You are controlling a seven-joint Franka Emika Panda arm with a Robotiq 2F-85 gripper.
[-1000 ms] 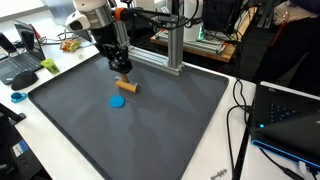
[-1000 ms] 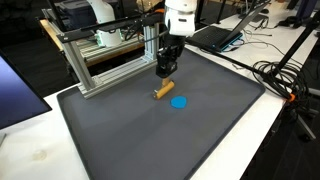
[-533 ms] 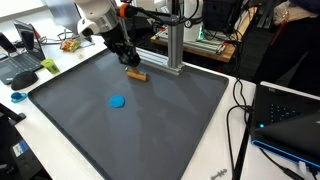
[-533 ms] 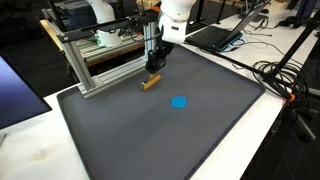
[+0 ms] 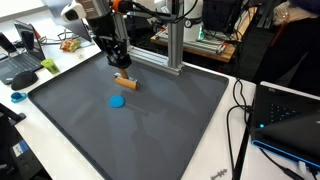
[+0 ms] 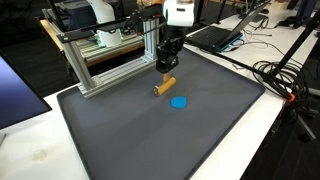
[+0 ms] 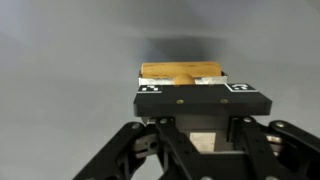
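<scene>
While the black gripper (image 5: 120, 71) clamps the handle of a short tan wooden roller (image 5: 124, 83), the cylinder hangs over the dark grey, finely textured mat (image 5: 150, 130) covering the tabletop (image 5: 224, 120), near a flat blue round disc (image 5: 117, 101). Both exterior views show the disc (image 6: 179, 101) and a silver aluminium frame (image 6: 112, 76); the wrist view shows neither, only the smooth-grained cylinder (image 7: 180, 72) beyond the fingertips (image 7: 150, 89), its lower edge hidden behind them. The cylinder is clear of the mat.
</scene>
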